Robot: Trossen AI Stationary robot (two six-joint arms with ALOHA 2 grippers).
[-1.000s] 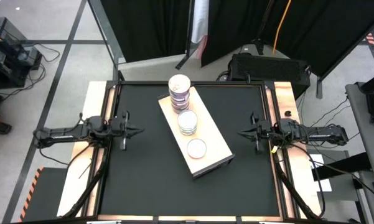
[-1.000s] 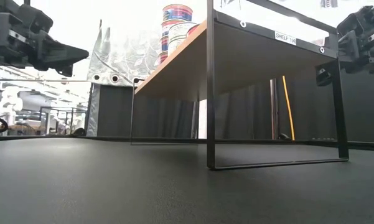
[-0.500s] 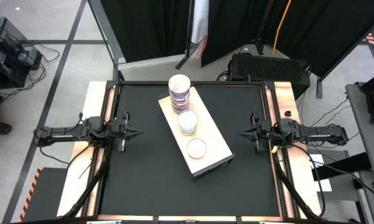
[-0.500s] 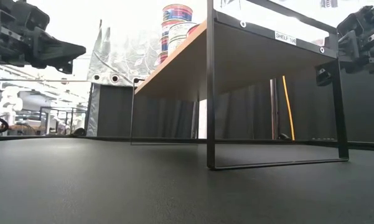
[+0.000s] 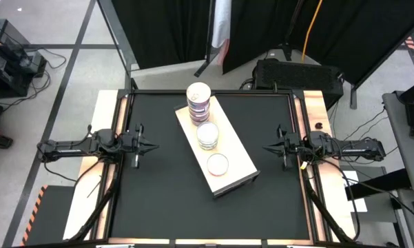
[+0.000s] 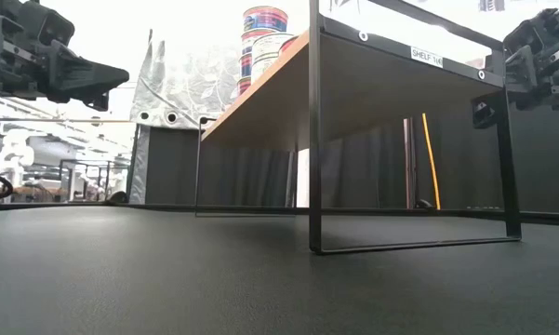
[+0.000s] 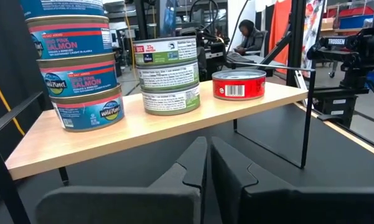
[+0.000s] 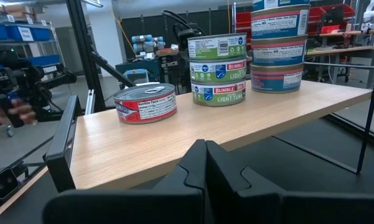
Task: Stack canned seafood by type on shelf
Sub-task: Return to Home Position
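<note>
Looks basically done. Left gripper (image 5: pixel 143 145) is parked off to the left, fingers pinched together, empty. On the shelf (image 5: pixel 237 165): tall salmon stack (image 5: pixel 198 96), green-label stack (image 5: pixel 207 136), one red can (image 5: pixel 217 164). Right gripper (image 5: pixel 274 147) sits opposite, also pinched closed and empty. No loose cans spotted.

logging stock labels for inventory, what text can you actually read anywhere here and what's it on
"PINK SALMON": blue and pink round tins, tallest stack on the light-wood shelf.
"Wild Planet": those same tins.
"BUMBLE" and "LIGHT TUNA": green and white round tins, middle stack.
"SHELF", then a number too small to read: white sticker on the shelf's black frame.
"TROSSEN": dark robot arm across the table.
Too small to read: print on the red round tin.
</note>
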